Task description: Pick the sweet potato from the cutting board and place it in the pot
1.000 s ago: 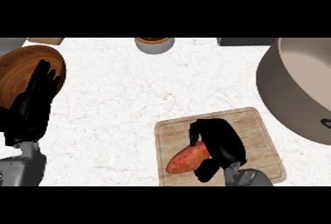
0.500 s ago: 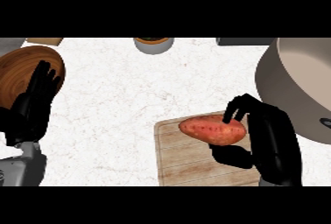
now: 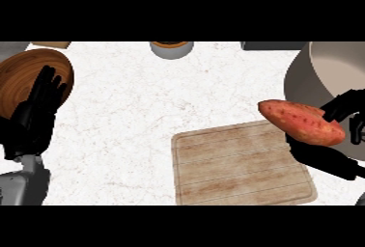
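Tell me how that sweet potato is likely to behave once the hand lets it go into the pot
The sweet potato looks solid and keeps its shape in the right hand, so it is probably stiff and fairly heavy for its size. Its rounded, tapered form suggests it may roll or rock in the pot. The matte skin looks unlikely to slip.

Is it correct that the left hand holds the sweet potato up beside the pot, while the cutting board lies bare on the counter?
Not quite: it is the right hand that holds the sweet potato, as the head view shows. The left hand rests open at the view's left edge. The rest stands: the sweet potato is up beside the pot, and the cutting board lies bare on the counter.
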Controlling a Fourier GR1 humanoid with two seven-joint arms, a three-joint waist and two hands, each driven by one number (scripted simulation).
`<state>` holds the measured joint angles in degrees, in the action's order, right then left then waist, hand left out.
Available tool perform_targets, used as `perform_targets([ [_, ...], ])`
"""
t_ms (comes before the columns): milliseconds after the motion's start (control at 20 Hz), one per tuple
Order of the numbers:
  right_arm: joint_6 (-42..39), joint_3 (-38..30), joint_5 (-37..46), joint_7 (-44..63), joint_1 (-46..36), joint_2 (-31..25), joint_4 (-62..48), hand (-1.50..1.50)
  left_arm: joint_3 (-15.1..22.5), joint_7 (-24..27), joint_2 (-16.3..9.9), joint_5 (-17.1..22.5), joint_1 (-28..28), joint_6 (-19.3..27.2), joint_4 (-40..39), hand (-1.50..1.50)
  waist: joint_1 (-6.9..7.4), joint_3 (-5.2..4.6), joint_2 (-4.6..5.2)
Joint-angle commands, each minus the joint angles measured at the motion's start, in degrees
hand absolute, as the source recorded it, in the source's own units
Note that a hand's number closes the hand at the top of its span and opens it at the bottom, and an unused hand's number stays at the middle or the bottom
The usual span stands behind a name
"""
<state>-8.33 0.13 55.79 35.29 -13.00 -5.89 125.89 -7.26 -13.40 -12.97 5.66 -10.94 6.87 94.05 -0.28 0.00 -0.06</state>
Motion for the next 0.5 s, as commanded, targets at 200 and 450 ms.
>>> perform_targets([
  [200,-0.06,-18.49,-13.90,-6.26,-7.26,-8.13,-11.83,1.50,1.21,-3.00,0.92,-1.55,-0.50,1.15,3.07,0.00,0.46,0.04,0.05],
  [450,7.65,-21.56,-13.88,-15.36,-7.59,-9.47,-27.43,1.50,0.70,-1.31,1.18,-1.51,-1.74,0.59,0.15,0.00,0.74,0.04,0.22],
])
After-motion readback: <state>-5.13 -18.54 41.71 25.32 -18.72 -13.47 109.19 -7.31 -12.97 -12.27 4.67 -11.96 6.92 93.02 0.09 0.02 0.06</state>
